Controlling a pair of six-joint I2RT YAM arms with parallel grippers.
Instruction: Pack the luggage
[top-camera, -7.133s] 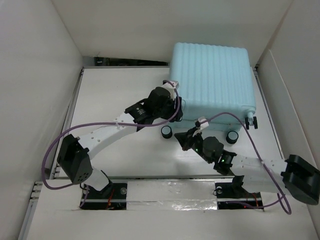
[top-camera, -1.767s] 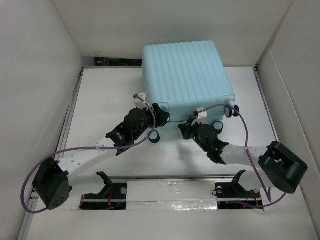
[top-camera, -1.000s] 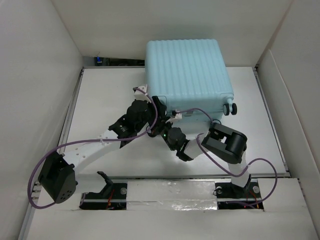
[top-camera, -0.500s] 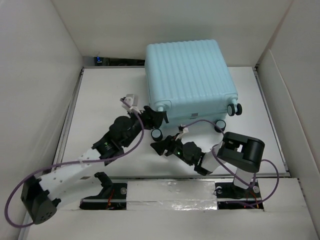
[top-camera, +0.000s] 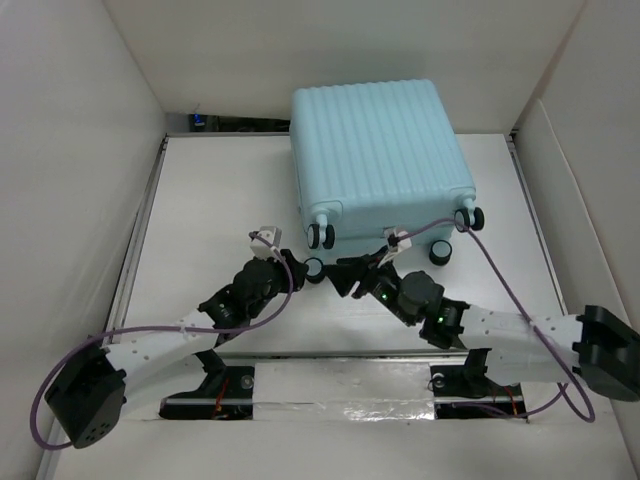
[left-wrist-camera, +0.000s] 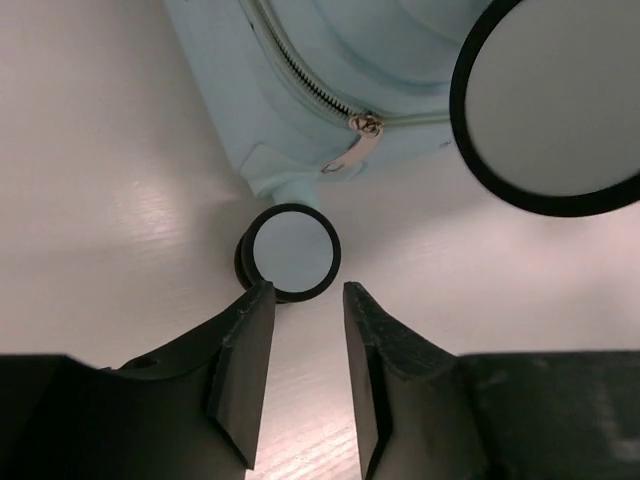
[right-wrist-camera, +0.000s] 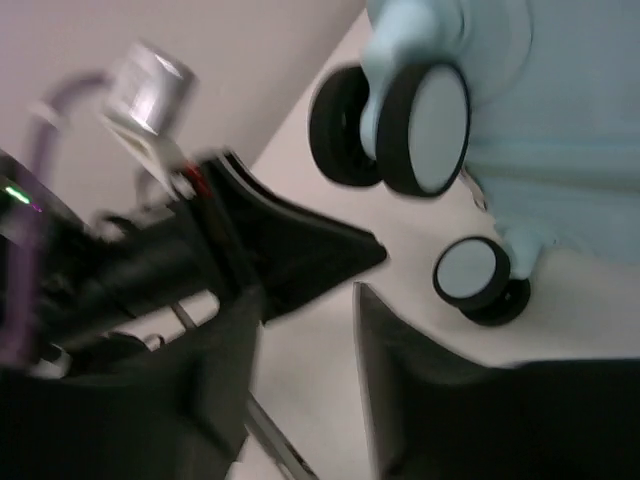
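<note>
Two arms face the closed suitcase (top-camera: 375, 150) at its wheeled end, left gripper (left-wrist-camera: 300, 300) and right gripper (top-camera: 345, 273) both part-open, empty; opening it likely requires pinching the zipper pull (left-wrist-camera: 345, 155) first.

In your left wrist view the pale aqua ribbed hard-shell suitcase (left-wrist-camera: 230, 100) runs off the top edge, and the frame cuts the big black-rimmed white wheel (left-wrist-camera: 550, 100) at upper right. Your right wrist view is motion-blurred: the black fingers (right-wrist-camera: 420, 400) and the dark arm (right-wrist-camera: 130, 270) beyond them smear together. From above, the closed shell hides whatever is inside.
</note>
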